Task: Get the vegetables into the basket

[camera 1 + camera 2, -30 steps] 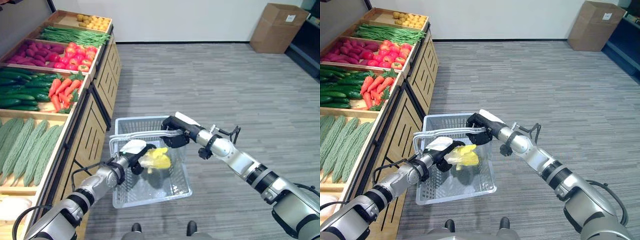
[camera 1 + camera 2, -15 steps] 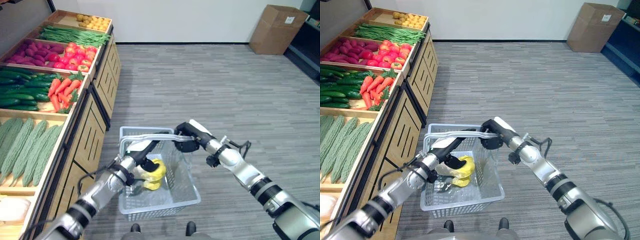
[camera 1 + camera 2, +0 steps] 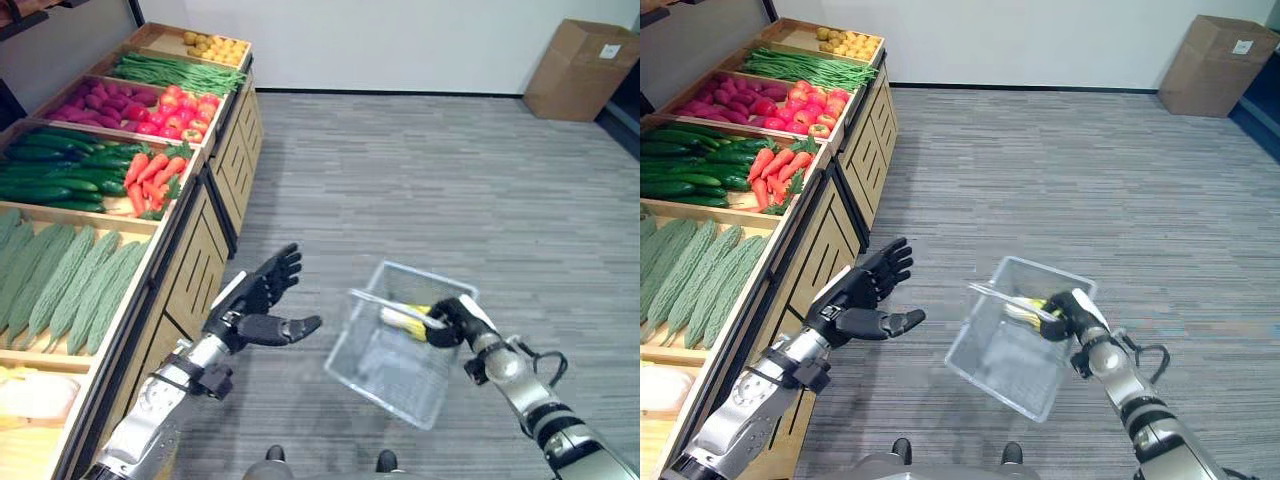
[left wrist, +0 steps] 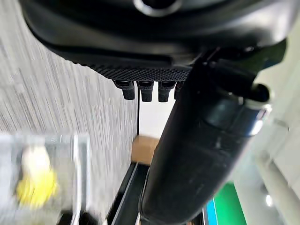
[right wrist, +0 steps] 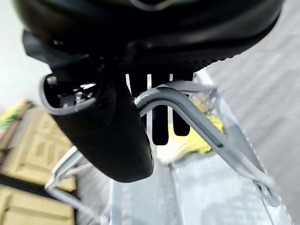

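- The basket (image 3: 400, 355) hangs tilted in the lower right of the left eye view, above the grey floor (image 3: 420, 180) and well apart from the stall.
- The right hand (image 3: 452, 322) has its fingers clenched round the basket's handle (image 3: 388, 302) — the right wrist view shows the metal bar passing between thumb and fingers.
- A yellow vegetable (image 3: 405, 320) lies inside the basket, near the handle, just beside the right hand.
- The left hand (image 3: 258, 305) is at lower centre-left, between the stall and the basket, palm turned sideways, fingers spread and released, grasping nothing.
- The wooden stall (image 3: 205, 210) runs down the left side of the frame, its trays stepped from top to bottom.
- Trays, from the upper left downward: small yellow produce (image 3: 215, 45), green beans (image 3: 175, 72), red produce (image 3: 150, 102), cucumbers (image 3: 50, 175) with carrots (image 3: 155, 175) beside them — then bitter gourds (image 3: 60, 290).
- A cardboard box (image 3: 585, 68) stands in the upper right, against the wall.
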You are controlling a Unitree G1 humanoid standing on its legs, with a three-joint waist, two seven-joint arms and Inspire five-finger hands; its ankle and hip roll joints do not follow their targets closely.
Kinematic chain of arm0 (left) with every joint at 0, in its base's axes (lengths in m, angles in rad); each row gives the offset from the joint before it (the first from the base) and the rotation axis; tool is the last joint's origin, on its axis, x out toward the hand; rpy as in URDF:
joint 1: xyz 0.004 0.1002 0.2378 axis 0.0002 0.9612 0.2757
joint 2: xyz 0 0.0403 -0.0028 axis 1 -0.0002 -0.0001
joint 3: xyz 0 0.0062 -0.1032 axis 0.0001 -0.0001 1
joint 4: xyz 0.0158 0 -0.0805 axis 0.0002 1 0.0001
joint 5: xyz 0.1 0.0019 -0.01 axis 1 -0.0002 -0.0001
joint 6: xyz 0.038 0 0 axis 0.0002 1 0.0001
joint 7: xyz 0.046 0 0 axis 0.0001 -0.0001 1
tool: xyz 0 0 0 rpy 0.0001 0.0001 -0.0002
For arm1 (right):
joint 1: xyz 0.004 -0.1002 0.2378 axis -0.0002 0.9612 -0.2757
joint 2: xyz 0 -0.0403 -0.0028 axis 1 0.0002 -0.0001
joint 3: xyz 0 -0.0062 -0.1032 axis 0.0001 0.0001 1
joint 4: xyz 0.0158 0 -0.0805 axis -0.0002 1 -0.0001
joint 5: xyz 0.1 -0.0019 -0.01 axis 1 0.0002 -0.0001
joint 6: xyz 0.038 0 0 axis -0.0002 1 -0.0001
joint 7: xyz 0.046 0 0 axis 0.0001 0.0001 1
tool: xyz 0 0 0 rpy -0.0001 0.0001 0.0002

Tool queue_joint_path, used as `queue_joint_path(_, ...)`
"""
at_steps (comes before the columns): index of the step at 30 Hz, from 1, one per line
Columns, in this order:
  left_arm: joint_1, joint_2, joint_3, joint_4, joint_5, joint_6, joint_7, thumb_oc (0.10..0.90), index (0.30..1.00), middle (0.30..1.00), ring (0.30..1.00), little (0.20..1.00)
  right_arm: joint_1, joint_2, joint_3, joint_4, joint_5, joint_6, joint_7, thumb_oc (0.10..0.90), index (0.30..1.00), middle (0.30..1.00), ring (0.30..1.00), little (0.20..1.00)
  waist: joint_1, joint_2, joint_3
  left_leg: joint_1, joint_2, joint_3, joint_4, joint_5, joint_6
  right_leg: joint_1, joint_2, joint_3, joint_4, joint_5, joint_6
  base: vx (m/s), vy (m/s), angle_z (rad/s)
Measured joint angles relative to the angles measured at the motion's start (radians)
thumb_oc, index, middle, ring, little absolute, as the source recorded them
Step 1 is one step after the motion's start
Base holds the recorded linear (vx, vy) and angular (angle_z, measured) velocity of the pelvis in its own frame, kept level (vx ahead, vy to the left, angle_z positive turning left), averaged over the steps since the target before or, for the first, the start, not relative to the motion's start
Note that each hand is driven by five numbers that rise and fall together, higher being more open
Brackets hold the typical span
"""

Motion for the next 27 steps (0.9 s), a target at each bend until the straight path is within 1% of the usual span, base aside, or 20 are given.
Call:
queue_joint_path(2, 0.027, -0.007, 0.006, 0.058, -0.007, 0.001, 0.0, 0.9, 1.0, 1.0, 1.0, 1.0, 0.049, 0.0, -0.049, 0.005, 0.0, 0.0, -0.001, 0.4, 0.3, 0.3, 0.3, 0.3, -0.002, 0.009, -0.004, 0.0, 0.0, -0.001, -0.002, 0.0, 0.0, 0.0, 0.0, -0.001, 0.0, -0.001, 0.0, 0.0, 0.0, 0.0)
queue_joint_path(5, 0.044, -0.041, 0.006, 0.19, 0.02, 0.015, 0.013, 0.9, 1.0, 1.0, 1.0, 1.0, 0.066, 0.0, -0.076, 0.073, -0.002, 0.002, -0.003, 0.4, 0.3, 0.3, 0.3, 0.3, -0.009, 0.02, -0.011, -0.002, 0.001, -0.003, -0.003, 0.0, 0.0, 0.001, 0.001, -0.003, 0.0, -0.001, -0.001, -0.01, -0.003, 0.03)
queue_joint_path(6, 0.047, -0.057, 0.009, 0.247, 0.056, 0.006, 0.015, 0.9, 1.0, 1.0, 1.0, 1.0, 0.078, 0.0, -0.084, 0.081, -0.003, 0.001, -0.004, 0.4, 0.3, 0.3, 0.3, 0.3, -0.011, 0.024, -0.013, -0.004, 0.002, -0.004, -0.003, 0.0, -0.001, 0.001, 0.001, -0.005, 0.0, -0.002, -0.001, -0.02, -0.001, 0.05)
queue_joint_path(7, 0.04, -0.097, 0.02, 0.346, 0.11, 0.012, 0.031, 0.9, 1.0, 1.0, 1.0, 1.0, 0.096, 0.001, -0.099, 0.085, -0.007, 0.002, -0.005, 0.4, 0.3, 0.3, 0.3, 0.3, -0.011, 0.03, -0.017, -0.003, 0.003, -0.004, -0.003, -0.003, 0.002, 0.001, 0.001, -0.005, -0.001, -0.004, -0.002, 0.0, 0.0, 0.0)
queue_joint_path(8, 0.041, -0.106, 0.02, 0.381, 0.127, 0.018, 0.043, 0.9, 1.0, 1.0, 1.0, 1.0, 0.101, 0.001, -0.099, 0.089, -0.007, 0.002, -0.006, 0.4, 0.3, 0.3, 0.3, 0.3, -0.012, 0.031, -0.018, -0.005, 0.003, -0.004, -0.003, -0.004, 0.002, 0.0, 0.002, -0.005, 0.0, -0.004, -0.002, 0.0, 0.0, 0.0)
queue_joint_path(9, 0.042, -0.125, 0.025, 0.453, 0.162, 0.016, 0.056, 0.9, 1.0, 1.0, 1.0, 1.0, 0.112, 0.002, -0.107, 0.093, -0.007, -0.001, -0.007, 0.4, 0.3, 0.3, 0.3, 0.3, -0.014, 0.034, -0.019, -0.007, 0.005, -0.004, -0.003, -0.004, 0.001, -0.001, 0.002, -0.005, 0.0, -0.005, 0.0, 0.0, 0.0, 0.0)
queue_joint_path(10, 0.036, -0.166, 0.042, 0.569, 0.227, 0.023, 0.075, 0.9, 1.0, 1.0, 1.0, 1.0, 0.134, 0.01, -0.129, 0.102, -0.006, -0.002, -0.014, 0.4, 0.3, 0.3, 0.3, 0.3, -0.016, 0.036, -0.023, -0.01, 0.007, -0.004, -0.003, -0.007, -0.001, -0.004, 0.004, -0.006, 0.0, -0.008, -0.001, 0.0, 0.0, 0.0)
queue_joint_path(12, 0.026, -0.217, 0.06, 0.732, 0.311, 0.022, 0.106, 0.9, 1.0, 1.0, 1.0, 1.0, 0.16, 0.025, -0.171, 0.125, -0.003, -0.011, -0.028, 0.4, 0.3, 0.3, 0.3, 0.3, -0.019, 0.04, -0.026, -0.015, 0.008, -0.004, -0.003, -0.009, -0.005, -0.01, 0.002, -0.005, 0.0, -0.011, -0.002, 0.0, 0.0, -0.02)
queue_joint_path(14, 0.03, -0.252, 0.075, 0.855, 0.385, 0.044, 0.134, 0.9, 1.0, 1.0, 1.0, 1.0, 0.175, 0.029, -0.202, 0.139, 0.014, -0.011, -0.04, 0.4, 0.3, 0.3, 0.3, 0.3, -0.025, 0.038, -0.025, -0.02, 0.008, -0.003, -0.003, -0.005, -0.001, -0.018, 0.004, -0.003, 0.0, -0.011, -0.003, 0.0, 0.0, 0.0)
queue_joint_path(15, 0.026, -0.281, 0.098, 0.956, 0.451, 0.043, 0.145, 0.9, 1.0, 1.0, 1.0, 1.0, 0.188, 0.035, -0.239, 0.15, 0.022, -0.012, -0.044, 0.4, 0.3, 0.3, 0.3, 0.3, -0.028, 0.037, -0.026, -0.021, 0.008, -0.002, -0.003, -0.002, 0.003, -0.018, 0.003, -0.003, 0.0, -0.011, -0.003, 0.0, 0.0, 0.0)
queue_joint_path(16, 0.02, -0.3, 0.115, 1.014, 0.488, 0.044, 0.161, 0.9, 1.0, 1.0, 1.0, 1.0, 0.198, 0.041, -0.257, 0.159, 0.027, -0.014, -0.047, 0.4, 0.3, 0.3, 0.3, 0.3, -0.028, 0.036, -0.029, -0.021, 0.008, -0.001, -0.003, -0.002, 0.002, -0.019, 0.002, -0.003, 0.0, -0.011, -0.003, 0.0, 0.0, 0.0)
queue_joint_path(18, 0.019, -0.317, 0.122, 1.082, 0.543, 0.05, 0.19, 0.9, 1.0, 1.0, 1.0, 1.0, 0.206, 0.046, -0.261, 0.184, 0.046, -0.015, -0.053, 0.4, 0.3, 0.3, 0.3, 0.3, -0.029, 0.032, -0.029, -0.021, 0.009, 0.0, -0.003, -0.002, 0.002, -0.02, 0.003, -0.002, 0.0, -0.011, -0.004, 0.0, 0.0, 0.0)
queue_joint_path(19, 0.0, -0.328, 0.13, 1.143, 0.583, 0.044, 0.201, 0.9, 1.0, 1.0, 1.0, 1.0, 0.214, 0.056, -0.279, 0.2, 0.057, -0.02, -0.057, 0.4, 0.3, 0.3, 0.3, 0.3, -0.027, 0.031, -0.03, -0.022, 0.01, 0.001, -0.002, -0.002, 0.002, -0.02, 0.003, -0.003, 0.0, -0.011, -0.004, 0.01, -0.007, -0.04)
queue_joint_path(20, -0.026, -0.352, 0.157, 1.246, 0.638, 0.046, 0.231, 0.9, 1.0, 1.0, 1.0, 1.0, 0.221, 0.069, -0.281, 0.232, 0.074, -0.028, -0.068, 0.4, 0.3, 0.3, 0.3, 0.3, -0.029, 0.028, -0.035, -0.02, 0.012, 0.004, -0.003, -0.003, 0.001, -0.02, 0.005, 0.0, 0.0, -0.014, -0.007, 0.01, -0.006, -0.05)
queue_joint_path(22, -0.029, -0.357, 0.156, 1.273, 0.676, 0.054, 0.244, 0.9, 1.0, 1.0, 1.0, 1.0, 0.221, 0.074, -0.281, 0.255, 0.092, -0.028, -0.068, 0.4, 0.3, 0.3, 0.3, 0.3, -0.03, 0.025, -0.039, -0.021, 0.013, 0.006, -0.003, -0.007, -0.004, -0.021, 0.006, 0.003, 0.0, -0.015, -0.008, 0.02, -0.005, -0.06)
queue_joint_path(23, -0.03, -0.357, 0.156, 1.273, 0.69, 0.053, 0.247, 0.9, 1.0, 1.0, 1.0, 1.0, 0.227, 0.077, -0.281, 0.259, 0.099, -0.028, -0.068, 0.4, 0.3, 0.3, 0.3, 0.3, -0.033, 0.018, -0.038, -0.022, 0.013, 0.008, -0.003, -0.009, -0.008, -0.024, 0.007, 0.004, 0.0, -0.015, -0.009, 0.02, -0.006, -0.03)
queue_joint_path(24, -0.049, -0.366, 0.158, 1.326, 0.726, 0.046, 0.271, 0.9, 1.0, 1.0, 1.0, 1.0, 0.247, 0.092, -0.282, 0.264, 0.111, -0.033, -0.073, 0.4, 0.3, 0.3, 0.3, 0.3, -0.032, 0.016, -0.05, -0.022, 0.015, 0.011, -0.003, -0.009, -0.008, -0.026, 0.008, 0.005, 0.0, -0.015, -0.01, 0.02, -0.005, -0.04)
queue_joint_path(25, -0.06, -0.372, 0.158, 1.353, 0.742, 0.051, 0.284, 0.9, 1.0, 1.0, 1.0, 1.0, 0.256, 0.101, -0.281, 0.268, 0.111, -0.036, -0.073, 0.4, 0.3, 0.3, 0.3, 0.3, -0.033, 0.016, -0.057, -0.021, 0.016, 0.013, -0.003, -0.01, -0.009, -0.025, 0.009, 0.007, 0.0, -0.015, -0.01, 0.02, -0.008, -0.07)
queue_joint_path(27, -0.062, -0.384, 0.158, 1.372, 0.78, 0.062, 0.297, 0.9, 1.0, 1.0, 1.0, 1.0, 0.273, 0.116, -0.275, 0.281, 0.111, -0.04, -0.074, 0.4, 0.3, 0.3, 0.3, 0.3, -0.038, 0.017, -0.072, -0.022, 0.018, 0.017, -0.003, -0.012, -0.011, -0.029, 0.011, 0.013, 0.0, -0.015, -0.011, 0.02, -0.009, -0.09)
